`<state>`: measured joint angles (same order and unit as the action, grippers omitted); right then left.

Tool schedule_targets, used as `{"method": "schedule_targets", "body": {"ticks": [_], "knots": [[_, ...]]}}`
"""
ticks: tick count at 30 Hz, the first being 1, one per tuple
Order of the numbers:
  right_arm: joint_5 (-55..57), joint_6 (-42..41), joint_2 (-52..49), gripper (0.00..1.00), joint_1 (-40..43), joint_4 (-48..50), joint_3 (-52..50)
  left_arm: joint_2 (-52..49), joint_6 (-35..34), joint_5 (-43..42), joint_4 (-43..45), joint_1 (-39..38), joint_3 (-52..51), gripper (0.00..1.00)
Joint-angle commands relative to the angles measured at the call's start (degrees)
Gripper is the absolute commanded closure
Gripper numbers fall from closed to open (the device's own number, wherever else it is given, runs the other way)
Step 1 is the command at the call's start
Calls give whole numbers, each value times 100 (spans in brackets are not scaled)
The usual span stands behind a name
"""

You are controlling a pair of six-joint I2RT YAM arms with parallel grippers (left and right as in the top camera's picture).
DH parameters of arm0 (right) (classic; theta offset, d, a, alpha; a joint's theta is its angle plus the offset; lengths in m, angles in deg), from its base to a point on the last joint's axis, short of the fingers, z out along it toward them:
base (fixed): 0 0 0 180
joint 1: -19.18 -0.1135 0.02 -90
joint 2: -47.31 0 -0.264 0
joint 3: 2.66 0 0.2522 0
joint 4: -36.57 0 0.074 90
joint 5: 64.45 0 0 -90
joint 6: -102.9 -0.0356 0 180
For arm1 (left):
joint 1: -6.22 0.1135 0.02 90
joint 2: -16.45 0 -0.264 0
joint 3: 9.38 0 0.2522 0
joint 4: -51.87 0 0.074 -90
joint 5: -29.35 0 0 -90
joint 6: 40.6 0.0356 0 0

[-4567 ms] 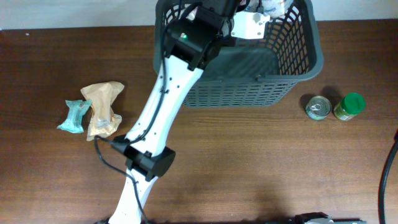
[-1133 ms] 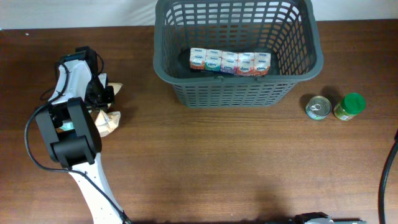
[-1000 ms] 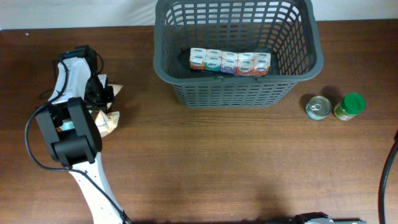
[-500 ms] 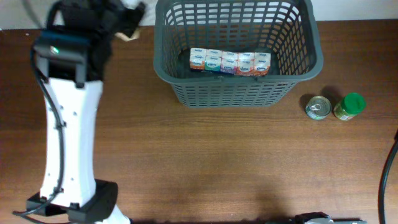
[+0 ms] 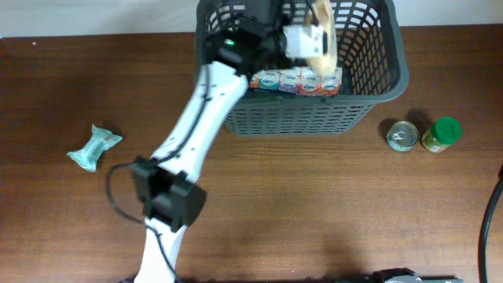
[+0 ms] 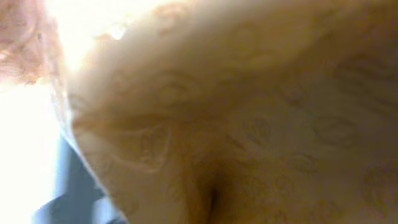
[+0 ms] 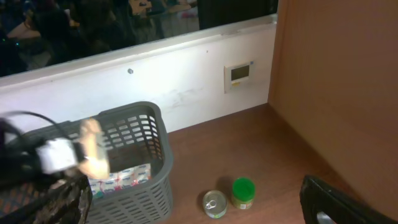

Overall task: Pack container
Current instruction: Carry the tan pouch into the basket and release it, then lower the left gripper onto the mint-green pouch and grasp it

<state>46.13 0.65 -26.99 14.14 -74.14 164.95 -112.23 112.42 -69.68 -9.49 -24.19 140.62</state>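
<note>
From overhead, the container (image 5: 395, 72) was seen at the far middle of the table (image 5: 314, 204), with a row of small cartons (image 5: 297, 80) lying along its floor against the near wall. The left arm was stretched from the near edge up over the container's left rim. The left gripper (image 5: 313, 39) was held above the container's inside and was closed on a tan packet (image 5: 324, 41), which hung over the cartons. A teal packet (image 5: 94, 147) lay alone far out to the left on the table. A tin can (image 5: 402, 135) and a green-lidded jar (image 5: 442, 134) stood just beside each other, right of the container and apart from it.

In the left wrist view, nearly the whole field was filled by the crinkled tan packet, pressed close to the lens; the fingers themselves could not be made out.

In the right wrist view, the container was seen from afar against a white wall, with the packet raised above it. The two dark fingers of the right gripper (image 7: 329, 202) showed in the lower corners, wide open.
</note>
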Motion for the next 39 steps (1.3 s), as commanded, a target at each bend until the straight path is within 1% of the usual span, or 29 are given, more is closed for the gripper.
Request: {"method": "schedule_targets", "body": {"ticks": [1, 4, 6, 8, 11, 12, 13, 14, 15, 16, 17, 18, 19, 21, 23, 24, 25, 26, 28, 30, 31, 34, 35, 37, 38, 39], "knots": [[87, -70, 7, 1, -9, -35, 0, -195, 70, -162, 68, -387, 31, 98], [87, -70, 7, 1, -9, -35, 0, -455, -131, -146, 68, -686, 31, 98], [87, -70, 7, 1, -9, -35, 0, -660, -693, 79, 70, -881, 31, 98], [87, -70, 7, 1, -9, -35, 0, -748, -1088, 341, 61, -957, 31, 98], [87, -70, 7, 1, -9, -35, 0, -826, -1294, 592, -2, -1010, 31, 98], [87, -70, 7, 1, -9, -35, 0, -826, -1351, 588, -42, -1010, 31, 94], [87, -70, 7, 1, -9, -35, 0, -826, -1460, 592, -48, -1010, 31, 78], [87, -70, 7, 1, -9, -35, 0, -826, -1585, 592, -50, -1005, 31, 67], [87, -70, 7, 1, -9, -35, 0, -824, -1722, 610, -42, -990, 35, 46], [87, -70, 7, 1, -9, -35, 0, -824, -1779, 616, -92, -949, 103, 30], [87, -70, 7, 2, -9, -35, 0, -817, -2111, 717, -131, -901, 232, 21], [87, -70, 7, 1, -9, -35, 0, -807, -2378, 785, -181, -855, 354, 17], [87, -70, 7, 1, -9, -35, 0, -785, -2680, 833, -297, -776, 562, 9], [87, -70, 7, 1, -9, -35, 0, -756, -3104, 848, -533, -627, 970, 0], [90, -70, 7, 1, -9, -35, 0, -651, -3779, 844, -1145, -284, 1849, 1], [87, -70, 7, 1, -9, -35, 0, -595, -3950, 844, -1377, -151, 2116, 1], [87, -70, 7, 1, -9, -35, 0, -483, -4166, 839, -1818, 81, 2562, 1], [87, -70, 7, 1, -9, -35, 0, -417, -4245, 839, -2092, 223, 2800, 1], [87, -70, 7, 1, -9, -35, 0, -114, -4266, 839, -2981, 750, 3497, 1], [87, -70, 7, 1, -9, -35, 0, 94, -4266, 841, -3447, 1088, 3801, 0], [87, -70, 7, 1, -9, -35, 0, 175, -4262, 850, -3617, 1246, 3869, 0], [87, -70, 7, 1, -9, -35, 0, 306, -4269, 1097, -4179, 1794, 3899, 5], [87, -70, 7, 1, -9, -35, 0, 302, -4439, 1298, -4459, 2020, 3880, 9], [87, -70, 7, 1, -9, -35, 0, 302, -4843, 1453, -4833, 2361, 3722, 11], [87, -70, 7, 1, -9, -35, 0, 302, -4966, 1451, -4909, 2516, 3657, 18], [87, -70, 7, 1, -9, -35, 0, 304, -5202, 1438, -4909, 2754, 3434, 19]]}}
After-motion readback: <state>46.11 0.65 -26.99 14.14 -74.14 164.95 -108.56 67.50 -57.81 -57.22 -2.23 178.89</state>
